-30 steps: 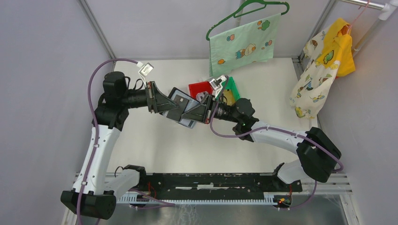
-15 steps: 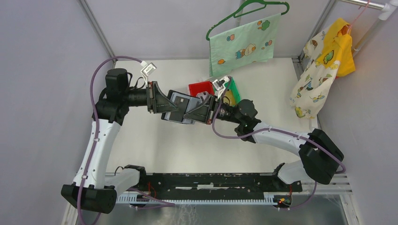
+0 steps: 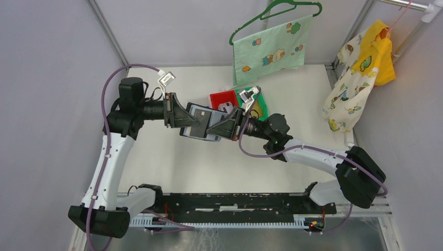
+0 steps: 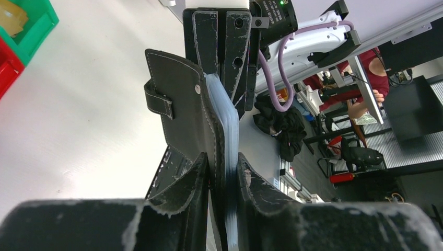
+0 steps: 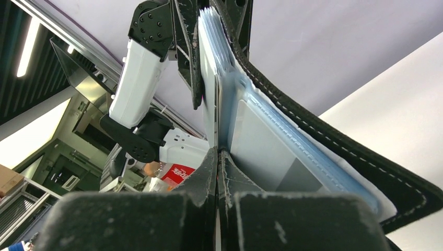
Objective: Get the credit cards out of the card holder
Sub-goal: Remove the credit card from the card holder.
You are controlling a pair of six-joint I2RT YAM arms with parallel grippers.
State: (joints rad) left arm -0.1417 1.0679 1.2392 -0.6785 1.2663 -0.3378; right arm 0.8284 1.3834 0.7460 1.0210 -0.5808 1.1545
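While the card holder (image 3: 200,118) hangs mid-frame above the table (image 3: 172,162), long axis spanning both arms | left tool (image 4: 224,175) pinches cover and sleeves | right tool (image 5: 218,157) pressed together on a sleeve edge | credit cards (image 5: 258,149) sleeved, nearest right tool

White links (image 3: 109,167) carry black joints (image 3: 360,178), purple cables (image 4: 313,32) and scuffed black fingers (image 4: 266,196).
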